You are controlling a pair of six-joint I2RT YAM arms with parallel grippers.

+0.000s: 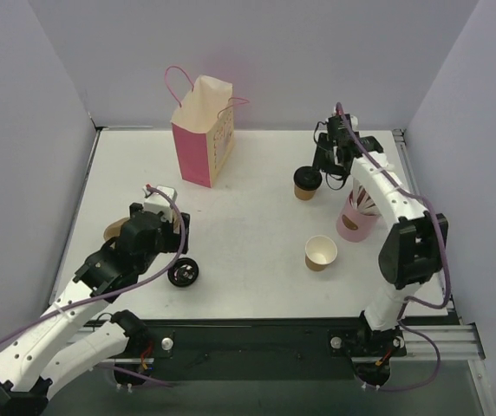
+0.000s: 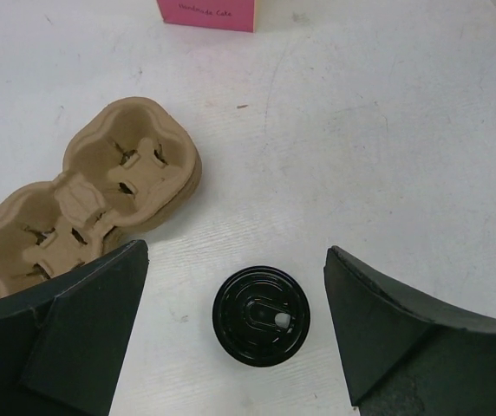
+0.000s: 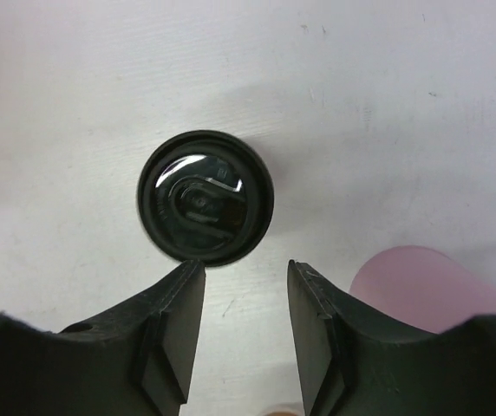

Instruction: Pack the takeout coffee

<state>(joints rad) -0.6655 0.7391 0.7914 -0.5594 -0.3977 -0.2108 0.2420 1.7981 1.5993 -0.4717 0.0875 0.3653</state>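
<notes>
I read left claw (image 2: 238,251) wide open, holding nothing, above loose lid (image 2: 261,315) | right claw (image 3: 245,267) partly open, holding nothing, coffee cup (image 3: 205,198) just beyond its tips

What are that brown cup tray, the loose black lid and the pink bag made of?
Tray: looks like moulded paper pulp, matte, rough and fibrous.
Lid: probably thin plastic, black with a slight sheen and moulded ridges.
Bag: seemingly paper, cream above and pink below, with flat folded sides and thin pink cord handles.
</notes>
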